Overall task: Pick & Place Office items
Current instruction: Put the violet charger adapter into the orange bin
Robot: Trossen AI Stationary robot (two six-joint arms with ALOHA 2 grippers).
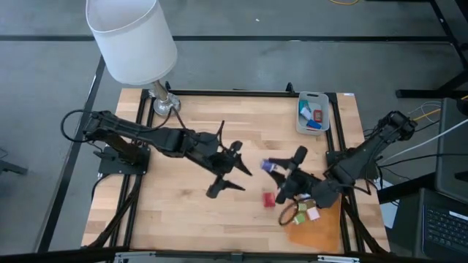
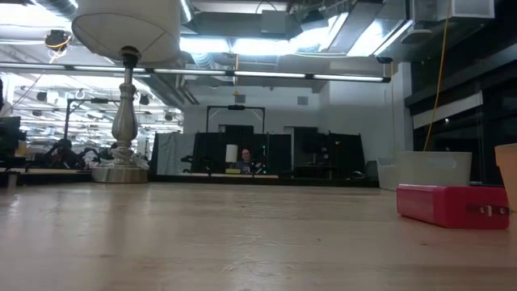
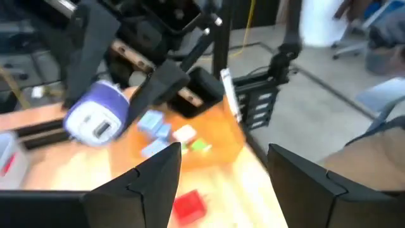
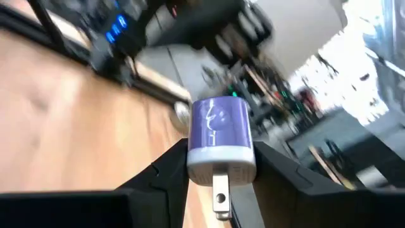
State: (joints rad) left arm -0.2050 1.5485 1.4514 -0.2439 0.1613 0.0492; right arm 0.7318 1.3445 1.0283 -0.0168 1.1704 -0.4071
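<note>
The pale wooden table top (image 1: 197, 111), with visible grain, carries a flat orange sheet (image 1: 322, 228) near the right arm's side, its surface smooth and dull. On that sheet lie several small blocky office items, among them a light blue piece (image 3: 152, 121), a white piece (image 3: 184, 133) and a green piece (image 3: 200, 146). A red rectangular block (image 1: 269, 199) with hard, glossy plastic faces rests on the bare wood just beside the sheet; the low view shows it as a squat box with rounded edges. A grey rectangular plastic tray (image 1: 299, 117) sits at the far edge of the table with blue and red pieces inside. A metal-based lamp with a white drum shade (image 1: 131, 36) stands at the far left corner.

The right gripper (image 1: 281, 169) hangs above the middle of the table, its 2 dark fingers pinching a purple rounded plug-like piece (image 4: 220, 132) with a pale grey base and a metal prong; the fingers press on both sides of its body. This purple piece is off the table, between the red block and the tray.

The left gripper (image 1: 232, 175) hovers over the table's centre, near the right gripper, its 2 fingers spread wide and holding nothing.
</note>
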